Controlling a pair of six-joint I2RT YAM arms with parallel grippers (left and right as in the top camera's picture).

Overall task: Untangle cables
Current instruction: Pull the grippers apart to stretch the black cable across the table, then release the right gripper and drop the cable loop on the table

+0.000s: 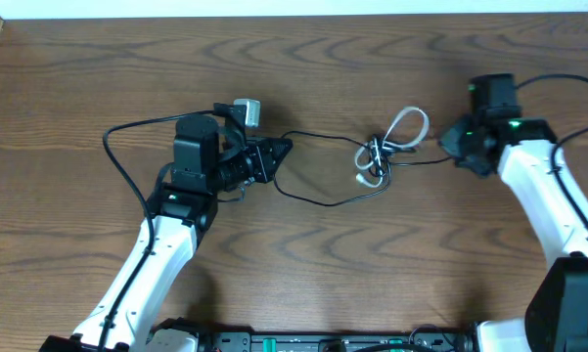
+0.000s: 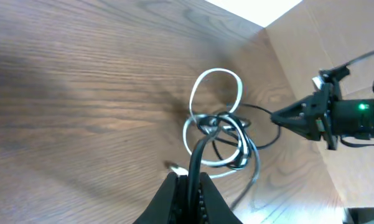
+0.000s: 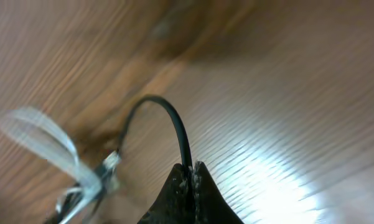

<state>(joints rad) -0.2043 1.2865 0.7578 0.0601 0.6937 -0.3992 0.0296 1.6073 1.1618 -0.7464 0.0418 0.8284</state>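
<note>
Your right gripper (image 3: 191, 169) sits at the bottom centre of the view, its two dark fingertips pressed together with no gap between them. They pinch a black cable (image 3: 168, 112), which rises from the tips, arches over to the left and drops toward a blurred tangle at the lower left. There you can make out a white cable (image 3: 43, 134) forming a pale loop, too blurred to trace further. The wood-grain table (image 3: 286, 74) fills the rest, with a bright glare at lower right.
</note>
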